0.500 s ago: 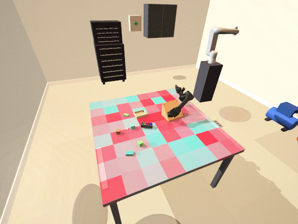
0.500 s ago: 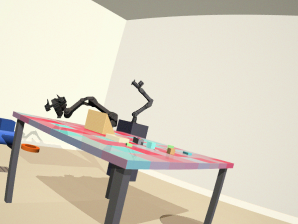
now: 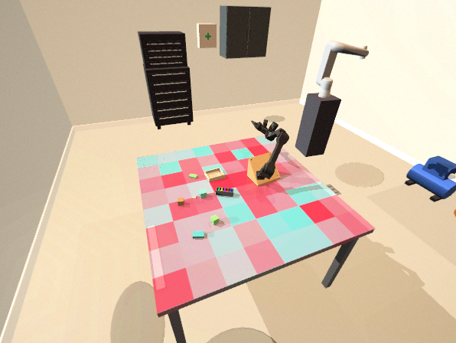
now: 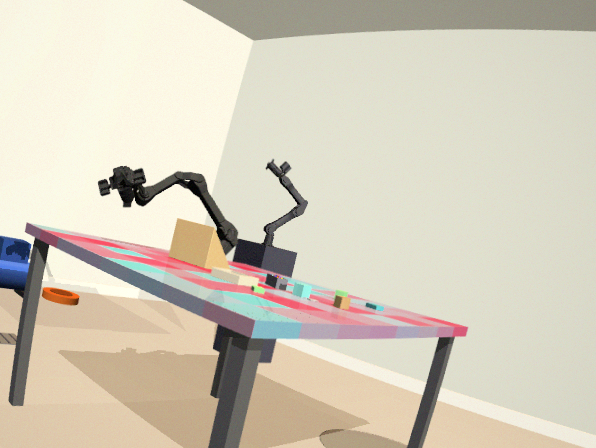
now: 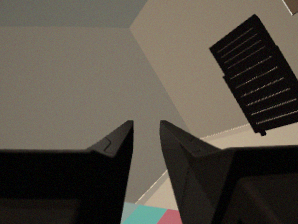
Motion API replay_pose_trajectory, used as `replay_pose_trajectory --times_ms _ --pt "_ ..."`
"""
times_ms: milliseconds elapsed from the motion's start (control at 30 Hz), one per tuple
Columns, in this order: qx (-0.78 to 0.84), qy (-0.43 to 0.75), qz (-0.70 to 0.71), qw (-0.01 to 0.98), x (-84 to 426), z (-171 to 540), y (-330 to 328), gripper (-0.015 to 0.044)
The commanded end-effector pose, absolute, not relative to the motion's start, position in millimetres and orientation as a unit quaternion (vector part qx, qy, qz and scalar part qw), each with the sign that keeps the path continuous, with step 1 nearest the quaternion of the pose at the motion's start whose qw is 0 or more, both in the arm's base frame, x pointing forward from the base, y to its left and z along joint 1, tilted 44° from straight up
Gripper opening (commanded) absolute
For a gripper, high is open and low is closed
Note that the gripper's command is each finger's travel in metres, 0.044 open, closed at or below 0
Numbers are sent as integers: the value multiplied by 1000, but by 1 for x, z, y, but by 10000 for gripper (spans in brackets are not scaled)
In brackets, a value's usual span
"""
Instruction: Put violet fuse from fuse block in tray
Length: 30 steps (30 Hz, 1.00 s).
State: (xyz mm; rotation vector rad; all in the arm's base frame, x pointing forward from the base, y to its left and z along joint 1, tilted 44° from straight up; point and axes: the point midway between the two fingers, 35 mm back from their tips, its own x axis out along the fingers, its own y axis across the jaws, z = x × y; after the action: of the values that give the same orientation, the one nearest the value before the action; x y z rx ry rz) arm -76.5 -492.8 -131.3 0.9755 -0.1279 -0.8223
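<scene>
The dark fuse block (image 3: 225, 193) (image 4: 276, 283) stands on the table with a row of small coloured fuses in its top. The violet fuse is too small to pick out surely in that row. The pale wooden tray (image 3: 216, 178) (image 4: 235, 278) lies beside the block, with no fuse visible in it in the top view. My gripper (image 5: 146, 126) is raised high above the table, well away from block and tray. In the wrist view its fingers stand a narrow gap apart with nothing between them, so it is open and empty.
The arm's wooden wedge base (image 4: 192, 242) stands near the tray. A green piece (image 3: 193, 176), a teal cube (image 3: 203, 194) and an orange cube (image 3: 180, 201) lie around the tray and block. A green cube (image 3: 214, 220) and a teal slab (image 3: 198, 234) lie further off.
</scene>
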Motion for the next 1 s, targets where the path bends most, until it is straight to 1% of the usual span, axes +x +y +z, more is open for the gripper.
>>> replay_pose_trajectory --times_ms 0,133,233,467,600,733,867,967 --pt "446 -2 -344 826 -16 -123 -498 74" --pt "425 68 -285 857 60 -112 -492 74" --pt "379 108 -241 887 103 -103 -479 74" --pt "323 215 -120 914 214 -86 -426 74" --pt "277 277 -34 919 271 -74 -375 74" --pt "224 332 59 914 316 -60 -315 74" --pt "165 379 158 897 347 -46 -247 74" --pt "117 408 236 874 361 -34 -194 74"
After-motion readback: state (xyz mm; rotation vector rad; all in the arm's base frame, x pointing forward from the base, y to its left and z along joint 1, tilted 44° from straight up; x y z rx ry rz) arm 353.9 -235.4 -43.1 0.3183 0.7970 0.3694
